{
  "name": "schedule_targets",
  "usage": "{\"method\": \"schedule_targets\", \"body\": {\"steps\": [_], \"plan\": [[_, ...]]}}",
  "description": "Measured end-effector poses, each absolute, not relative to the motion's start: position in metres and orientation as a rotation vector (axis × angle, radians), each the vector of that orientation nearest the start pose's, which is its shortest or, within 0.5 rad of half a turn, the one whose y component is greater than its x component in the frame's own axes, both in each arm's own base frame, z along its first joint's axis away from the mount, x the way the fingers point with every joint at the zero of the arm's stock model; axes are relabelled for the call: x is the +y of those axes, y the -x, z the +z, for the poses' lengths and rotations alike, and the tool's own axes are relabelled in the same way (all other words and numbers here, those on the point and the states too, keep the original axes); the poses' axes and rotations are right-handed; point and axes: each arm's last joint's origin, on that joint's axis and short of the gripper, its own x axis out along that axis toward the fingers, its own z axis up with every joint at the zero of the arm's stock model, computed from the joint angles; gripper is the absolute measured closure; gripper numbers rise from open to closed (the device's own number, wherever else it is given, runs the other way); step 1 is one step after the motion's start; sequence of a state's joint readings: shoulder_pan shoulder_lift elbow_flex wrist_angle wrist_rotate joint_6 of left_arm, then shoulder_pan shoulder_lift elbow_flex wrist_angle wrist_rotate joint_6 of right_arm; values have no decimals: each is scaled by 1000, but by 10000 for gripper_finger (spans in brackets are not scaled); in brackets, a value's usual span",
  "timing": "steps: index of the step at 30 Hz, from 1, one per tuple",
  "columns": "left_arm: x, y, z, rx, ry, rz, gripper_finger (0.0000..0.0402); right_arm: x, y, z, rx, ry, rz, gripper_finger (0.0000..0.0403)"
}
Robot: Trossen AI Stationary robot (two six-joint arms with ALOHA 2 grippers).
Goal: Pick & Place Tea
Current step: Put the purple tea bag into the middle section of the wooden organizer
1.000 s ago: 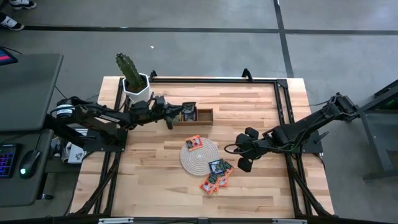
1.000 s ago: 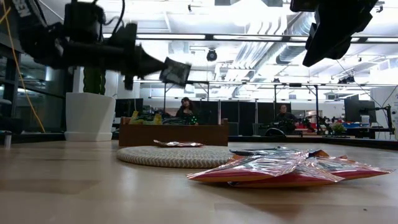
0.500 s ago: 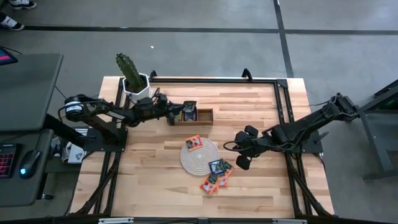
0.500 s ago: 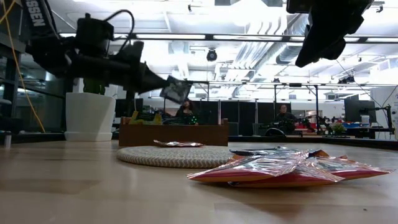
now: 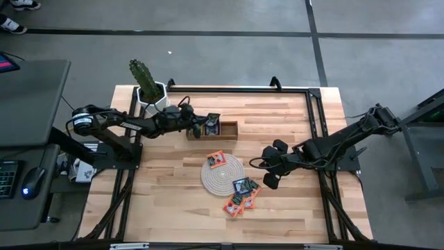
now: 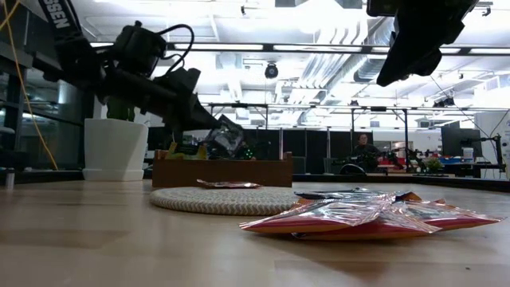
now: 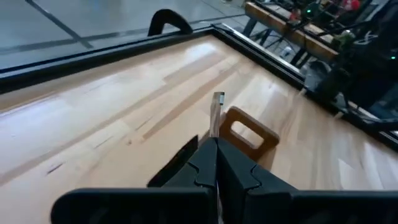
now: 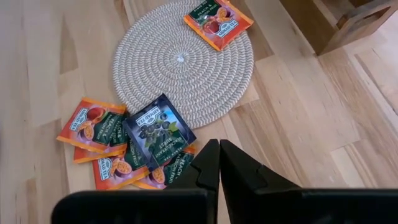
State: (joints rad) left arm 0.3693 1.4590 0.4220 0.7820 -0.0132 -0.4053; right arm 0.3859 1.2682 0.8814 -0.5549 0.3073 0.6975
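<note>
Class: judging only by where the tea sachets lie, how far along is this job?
Done: some sachets sit in the wooden tray. In hand: the left gripper holds a dark sachet over it. Left: an orange sachet on the mat, a pile beside it. The right gripper waits.

Left gripper (image 6: 209, 137) went from holding its dark sachet (image 6: 225, 137) up in the air, level, to tilted down, so the sachet's now right over the wooden tray (image 6: 222, 171). Right gripper (image 5: 272, 169) shifted just a bit.
</note>
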Motion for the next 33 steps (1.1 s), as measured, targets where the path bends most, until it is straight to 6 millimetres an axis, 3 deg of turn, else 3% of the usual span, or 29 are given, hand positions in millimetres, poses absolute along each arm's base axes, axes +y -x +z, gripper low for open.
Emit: {"method": "schedule_targets", "body": {"steps": [16, 29, 33], "plan": [[100, -267, 143, 286, 481, 361, 401, 85, -232, 242, 855, -335, -232, 392], [99, -266, 140, 328, 472, 346, 400, 85, -233, 242, 855, -336, -231, 391], [100, -267, 143, 304, 450, 340, 377, 85, -233, 242, 855, -335, -231, 391]]}}
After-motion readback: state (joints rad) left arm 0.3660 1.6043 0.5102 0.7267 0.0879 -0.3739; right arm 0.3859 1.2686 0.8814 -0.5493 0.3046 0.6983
